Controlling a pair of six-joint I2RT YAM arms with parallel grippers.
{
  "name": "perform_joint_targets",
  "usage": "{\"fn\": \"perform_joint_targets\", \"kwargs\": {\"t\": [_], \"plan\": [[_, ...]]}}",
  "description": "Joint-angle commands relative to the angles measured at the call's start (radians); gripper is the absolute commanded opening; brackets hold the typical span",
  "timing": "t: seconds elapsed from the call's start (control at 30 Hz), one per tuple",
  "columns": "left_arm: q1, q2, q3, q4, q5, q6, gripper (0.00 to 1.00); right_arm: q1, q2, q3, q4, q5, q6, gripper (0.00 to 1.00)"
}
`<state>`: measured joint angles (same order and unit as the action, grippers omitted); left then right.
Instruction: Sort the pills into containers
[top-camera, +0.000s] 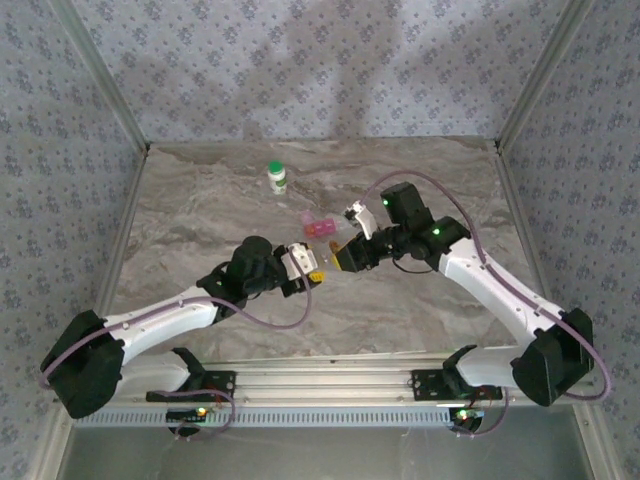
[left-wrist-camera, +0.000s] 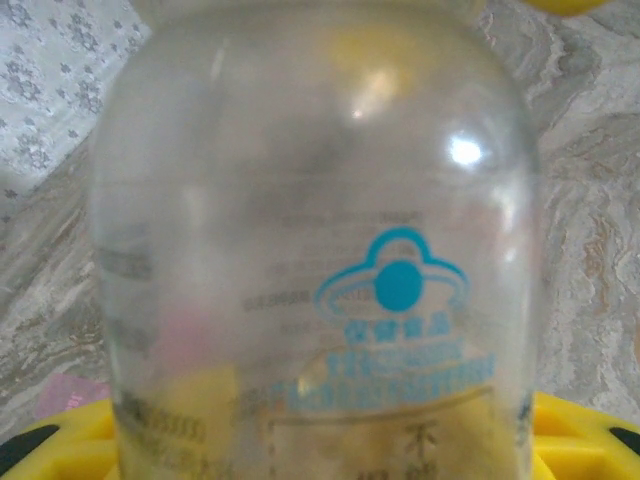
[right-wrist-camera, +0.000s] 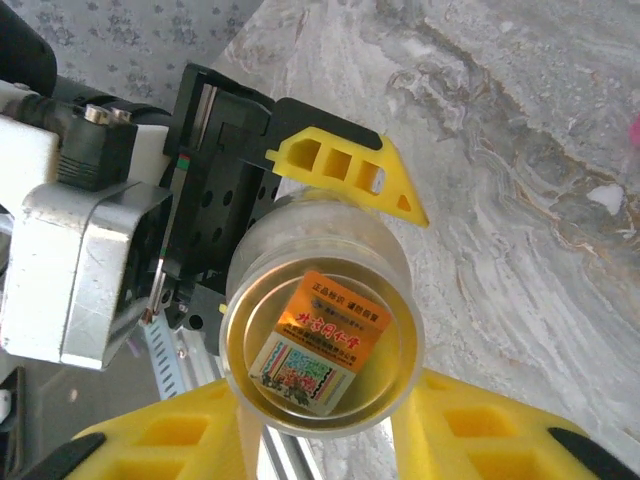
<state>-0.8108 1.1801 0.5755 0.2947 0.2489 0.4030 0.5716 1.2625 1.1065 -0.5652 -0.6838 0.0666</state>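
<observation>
Closest, one clear, amber-tinted vial is showing a blue logo and printed label, being held over the middle of the table. Here the left gripper is clamping its body and the right gripper is gripping its end. One green-capped white bottle is standing farther back. One pink case is lying just beyond the grippers.

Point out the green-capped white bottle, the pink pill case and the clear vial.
white bottle (top-camera: 277, 182), top view, on its white body.
pink pill case (top-camera: 320, 227), top view, on its middle.
clear vial (left-wrist-camera: 330, 230), left wrist view, on its front wall.
</observation>
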Motion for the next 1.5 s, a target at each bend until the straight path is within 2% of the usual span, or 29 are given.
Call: {"fn": "perform_joint_targets", "kwargs": {"t": [0.0, 0.13, 0.23, 0.57, 1.03, 1.27, 1.47], "plan": [[-0.045, -0.007, 0.027, 0.088, 0.095, 0.047, 0.0, -0.003, -0.066, -0.005, 0.097, 0.091, 0.046, 0.41], [-0.046, -0.005, 0.026, 0.094, 0.107, 0.036, 0.0, -0.01, -0.129, -0.03, 0.079, 0.148, -0.033, 0.53], [-0.045, -0.008, 0.026, 0.098, 0.112, 0.025, 0.0, -0.018, -0.157, -0.035, 0.068, 0.156, -0.066, 0.58], [-0.044, -0.006, 0.032, 0.112, 0.128, 0.005, 0.0, -0.023, -0.132, -0.025, 0.072, 0.127, -0.085, 0.58], [-0.044, -0.003, 0.038, 0.119, 0.13, 0.008, 0.0, -0.023, -0.052, -0.025, 0.104, 0.104, -0.008, 0.57], [-0.045, 0.007, 0.039, 0.142, 0.12, 0.004, 0.0, -0.018, -0.028, -0.043, 0.12, 0.131, 0.094, 0.48], [-0.045, 0.008, 0.04, 0.156, 0.099, 0.006, 0.0, -0.009, -0.024, -0.112, 0.2, 0.272, 0.37, 0.3]]}}
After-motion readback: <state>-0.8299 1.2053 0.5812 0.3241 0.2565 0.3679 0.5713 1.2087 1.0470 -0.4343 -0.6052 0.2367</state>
